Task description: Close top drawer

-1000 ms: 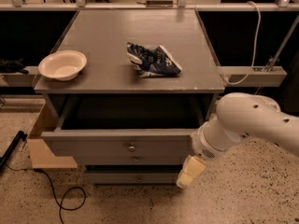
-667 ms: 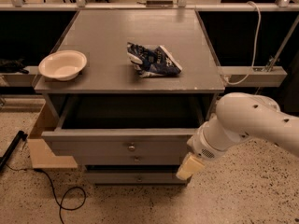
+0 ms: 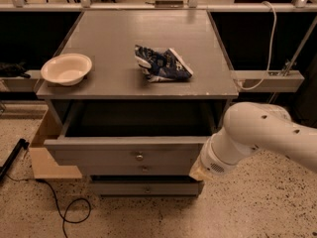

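Note:
The top drawer (image 3: 94, 154) of the grey cabinet stands pulled out toward me, and its inside is dark. Its flat front carries a small round metal knob (image 3: 139, 156) at the centre. My white arm (image 3: 257, 138) comes in from the right. My gripper (image 3: 199, 171) shows as a pale tip at the right end of the drawer front, at about knob height, close to or touching the front. The two lower drawers (image 3: 144, 187) sit beneath, mostly hidden by the open drawer.
On the cabinet top (image 3: 124, 43) lie a cream bowl (image 3: 66, 68) at the left and a crumpled blue snack bag (image 3: 161, 63) at the centre. A cardboard box (image 3: 47, 152) stands left of the cabinet, with a black cable (image 3: 64, 212) on the floor. A rail with a white cable (image 3: 265, 78) is at the right.
My arm and gripper have moved a little left and up, closer to the right end of the drawer front. The drawer looks as far out as before.

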Robot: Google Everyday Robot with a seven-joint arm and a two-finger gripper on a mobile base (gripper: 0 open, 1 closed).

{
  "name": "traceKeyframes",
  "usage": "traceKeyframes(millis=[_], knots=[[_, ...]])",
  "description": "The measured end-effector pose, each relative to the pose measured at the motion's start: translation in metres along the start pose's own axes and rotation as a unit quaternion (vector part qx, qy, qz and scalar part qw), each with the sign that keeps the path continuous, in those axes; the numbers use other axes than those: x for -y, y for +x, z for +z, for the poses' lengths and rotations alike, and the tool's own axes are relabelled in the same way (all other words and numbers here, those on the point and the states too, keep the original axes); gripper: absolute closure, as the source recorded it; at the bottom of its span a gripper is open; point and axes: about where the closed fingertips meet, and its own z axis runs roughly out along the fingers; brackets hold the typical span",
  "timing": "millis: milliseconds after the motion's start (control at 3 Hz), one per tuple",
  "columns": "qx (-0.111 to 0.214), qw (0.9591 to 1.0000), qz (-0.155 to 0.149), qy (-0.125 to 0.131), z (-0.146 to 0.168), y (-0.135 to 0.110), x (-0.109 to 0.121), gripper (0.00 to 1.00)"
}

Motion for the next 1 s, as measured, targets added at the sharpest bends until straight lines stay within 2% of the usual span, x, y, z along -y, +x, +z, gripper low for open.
traceKeyframes(millis=[333, 667, 1000], knots=[[-0.019, 0.9997, -0.013, -0.011, 0.011, 0.000, -0.014, 0.95], [-0.038, 0.9988, -0.029, -0.012, 0.025, -0.014, -0.017, 1.00], [-0.065, 0.9961, -0.056, 0.017, 0.034, -0.052, 0.003, 1.00]])
